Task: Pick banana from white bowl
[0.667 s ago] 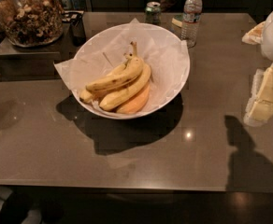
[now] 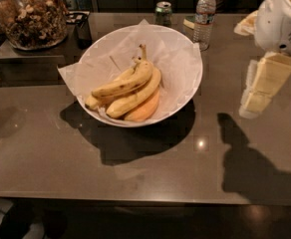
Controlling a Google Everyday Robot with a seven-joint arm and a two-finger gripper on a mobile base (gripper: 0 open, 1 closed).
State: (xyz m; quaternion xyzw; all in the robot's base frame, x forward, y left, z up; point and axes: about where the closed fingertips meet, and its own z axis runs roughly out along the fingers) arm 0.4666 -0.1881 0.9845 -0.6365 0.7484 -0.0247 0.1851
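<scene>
bananas [image 2: 128, 86] lying in the white bowl [image 2: 193, 59], end effector [image 2: 257, 96] off to the right above the bench [image 2: 61, 153]

the white bowl sits near the middle of the dark bench, lined with crinkled white paper [image 2: 173, 46] that sticks out past its rim on the left. the bananas lie side by side across the bowl, stems pointing up and to the back, and a peach-coloured fruit [image 2: 146, 109] is tucked under them on the near side. the end effector hangs at the right edge of the view, well apart from the bowl and touching nothing; whether it is wide or narrow cannot be told. its shadow [image 2: 250, 163] falls on the bench below it. behind the bowl stand a green can [image 2: 163, 13] and a water bottle [image 2: 204, 19], and a big glass jar [image 2: 31, 14] of nuts is at the back left.
</scene>
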